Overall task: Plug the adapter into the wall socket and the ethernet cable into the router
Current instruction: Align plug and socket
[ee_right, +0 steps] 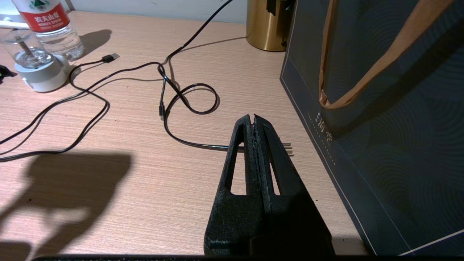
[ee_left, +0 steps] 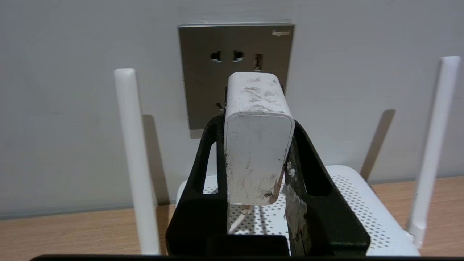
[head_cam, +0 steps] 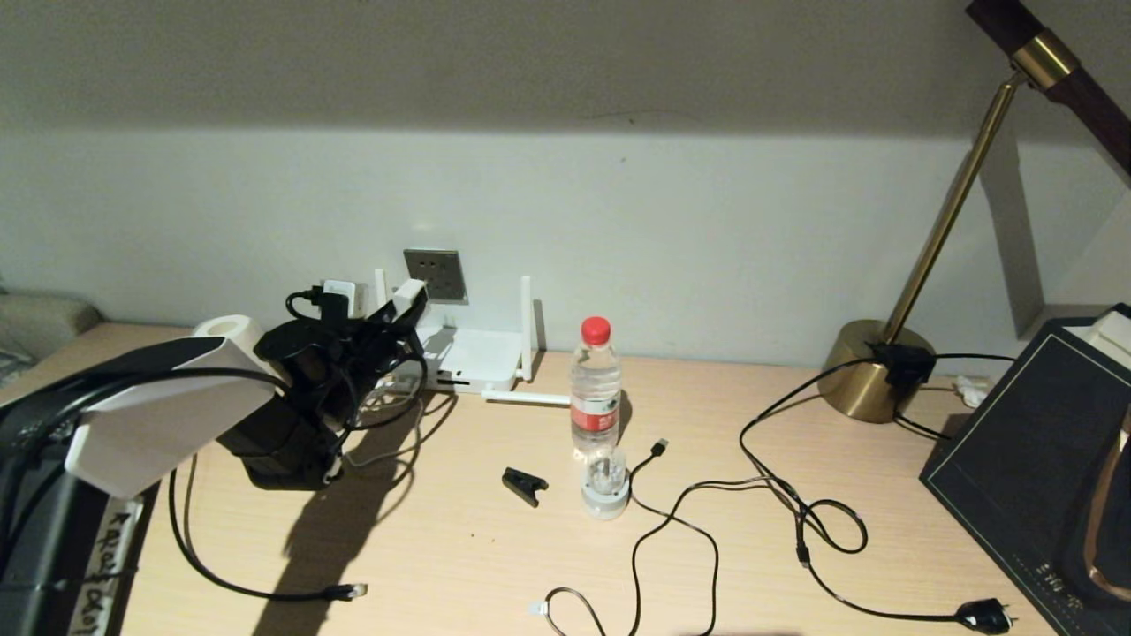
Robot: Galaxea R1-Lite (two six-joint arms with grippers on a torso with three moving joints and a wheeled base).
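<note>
With its fingers pressed against both sides of the adapter (ee_left: 258, 145), the left claw (ee_left: 255, 119) holds the white block just in front of the wall socket (ee_left: 203, 72), centre of the left wrist frame, above the router (ee_left: 362, 203). The right claw (ee_right: 253, 121) hangs empty, fingers pressed together, over the worktop (ee_right: 145, 181), lower centre of its frame.

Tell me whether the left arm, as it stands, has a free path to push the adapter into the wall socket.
Probably yes. The left gripper holds the adapter right in front of the wall socket, above the router, between its upright antennas; nothing sits between plug and plate.
</note>
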